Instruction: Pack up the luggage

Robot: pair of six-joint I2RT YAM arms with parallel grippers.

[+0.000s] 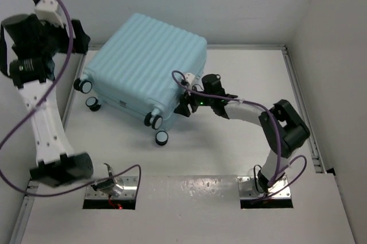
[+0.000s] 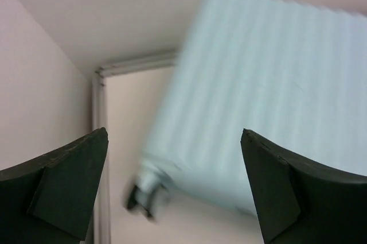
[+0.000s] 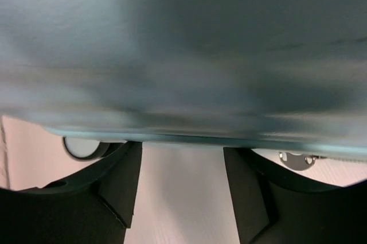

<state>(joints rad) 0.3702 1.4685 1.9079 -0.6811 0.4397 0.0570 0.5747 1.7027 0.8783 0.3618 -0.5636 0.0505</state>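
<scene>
From above, a large pale aqua-blue ribbed hard-shell suitcase (image 1: 146,66) lies shut on the white desk (image 1: 229,146) at the rear left of centre, with its small black wheels (image 1: 161,138) along the near-left edge. The left fingers (image 1: 81,38) hang raised beside its far-left corner. The right fingers (image 1: 184,107) sit against its near-right side.

In the left wrist view, the left fingers (image 2: 69,186) are spread wide apart with nothing between them, above the blurred ribbed shell (image 2: 269,89).

In the right wrist view, the right fingers (image 3: 109,198) stand apart and hold nothing, close under the suitcase's side (image 3: 183,54).
</scene>
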